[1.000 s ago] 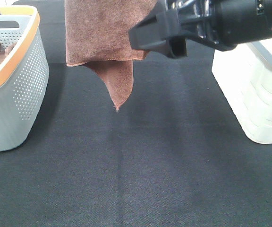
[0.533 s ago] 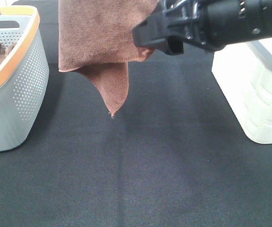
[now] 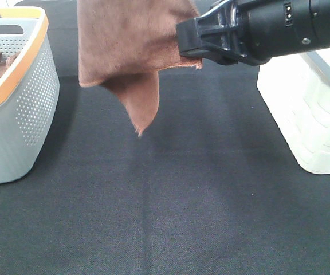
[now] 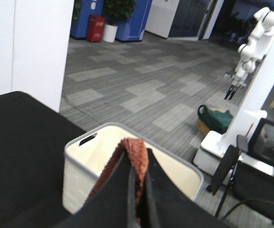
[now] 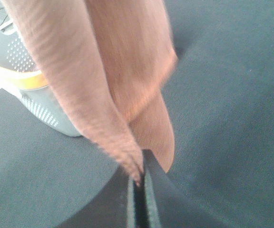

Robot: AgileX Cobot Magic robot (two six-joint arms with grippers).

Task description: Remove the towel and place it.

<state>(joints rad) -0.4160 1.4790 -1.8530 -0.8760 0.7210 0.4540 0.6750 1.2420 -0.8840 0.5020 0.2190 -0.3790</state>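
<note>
Two sets of jaws hold the brown towel (image 3: 128, 40) up in the air.
The towel hangs high over the black desk (image 3: 211, 189), with one corner pointing down. The right jaws, at the end of the black right arm (image 3: 279, 28), are pinched tight on its edge. The left jaws are squeezed tight on another bit of it. A grey basket (image 3: 22, 103) with an orange rim stands on the desk to the left, and a white tub (image 3: 308, 114) to the right.
</note>
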